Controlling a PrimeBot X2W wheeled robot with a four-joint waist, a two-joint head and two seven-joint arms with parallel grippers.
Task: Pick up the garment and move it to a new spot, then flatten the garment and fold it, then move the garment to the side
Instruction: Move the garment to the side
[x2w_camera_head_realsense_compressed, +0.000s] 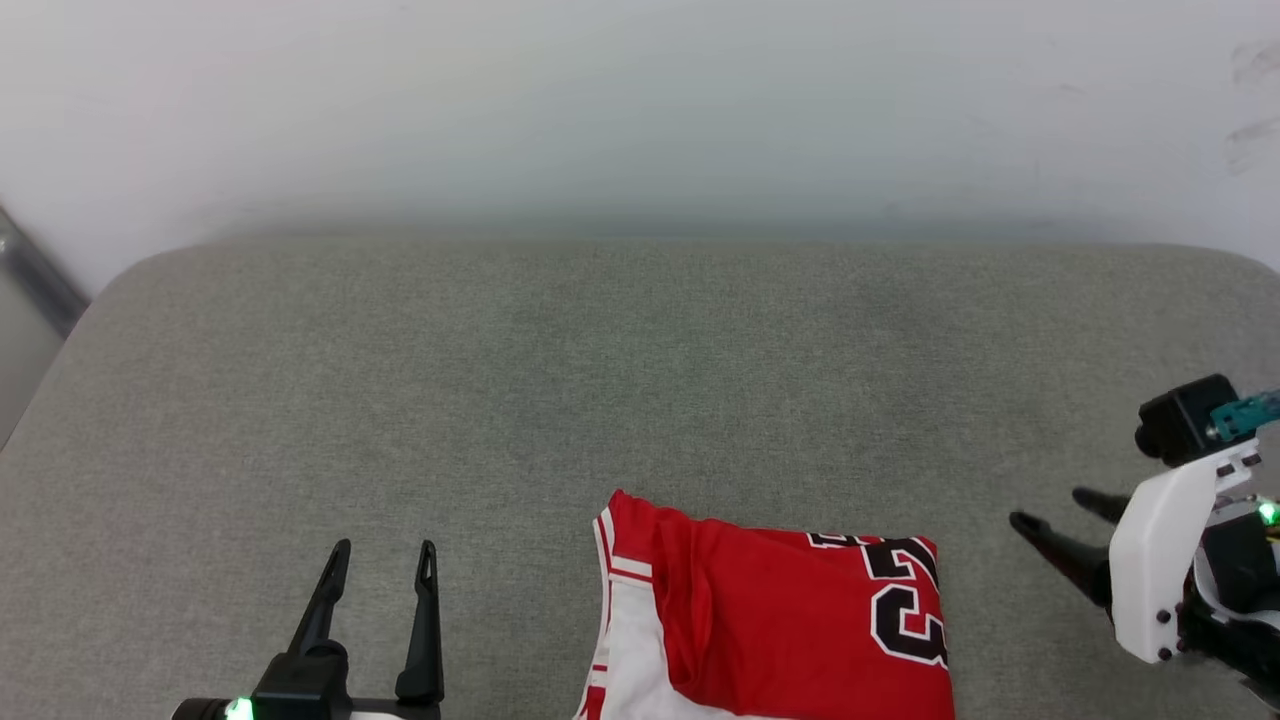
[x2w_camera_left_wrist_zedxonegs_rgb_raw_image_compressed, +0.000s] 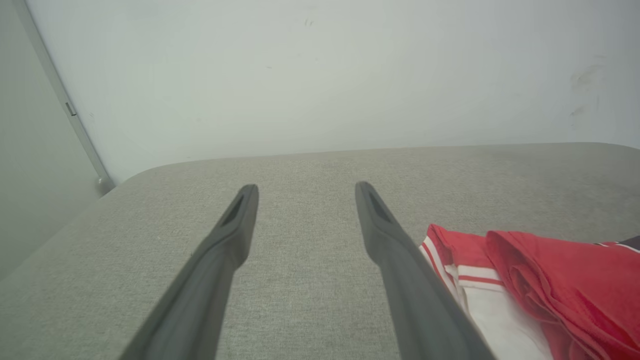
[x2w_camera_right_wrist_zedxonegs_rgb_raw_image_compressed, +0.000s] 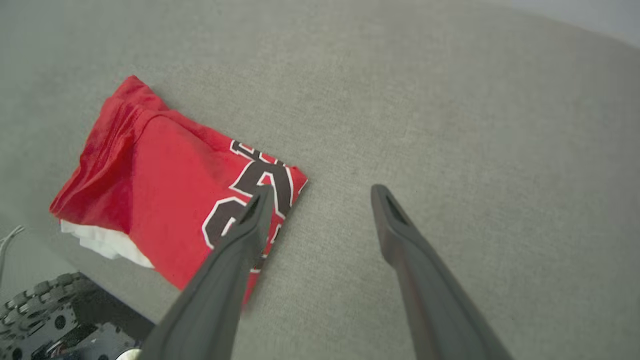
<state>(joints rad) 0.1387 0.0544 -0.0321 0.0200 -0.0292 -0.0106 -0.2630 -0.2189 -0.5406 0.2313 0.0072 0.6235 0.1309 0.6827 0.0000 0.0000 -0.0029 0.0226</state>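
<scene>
The garment (x2w_camera_head_realsense_compressed: 790, 620) lies folded into a compact red block at the near edge of the grey padded table (x2w_camera_head_realsense_compressed: 640, 380), white sleeve fabric showing at its left and black-and-white lettering at its right. My left gripper (x2w_camera_head_realsense_compressed: 385, 548) stands open to the garment's left, empty; in the left wrist view the garment (x2w_camera_left_wrist_zedxonegs_rgb_raw_image_compressed: 540, 280) sits just right of the gripper (x2w_camera_left_wrist_zedxonegs_rgb_raw_image_compressed: 307, 187). My right gripper (x2w_camera_head_realsense_compressed: 1062, 508) hangs open to the garment's right, fingers pointing leftward toward it. In the right wrist view the gripper (x2w_camera_right_wrist_zedxonegs_rgb_raw_image_compressed: 322, 189) hovers above the lettered corner of the garment (x2w_camera_right_wrist_zedxonegs_rgb_raw_image_compressed: 165, 190), holding nothing.
A pale wall (x2w_camera_head_realsense_compressed: 640, 110) rises behind the table's rounded far edge. A metal strip (x2w_camera_head_realsense_compressed: 35, 270) runs at the far left corner. Part of the robot's dark base (x2w_camera_right_wrist_zedxonegs_rgb_raw_image_compressed: 55, 320) shows below the table's near edge.
</scene>
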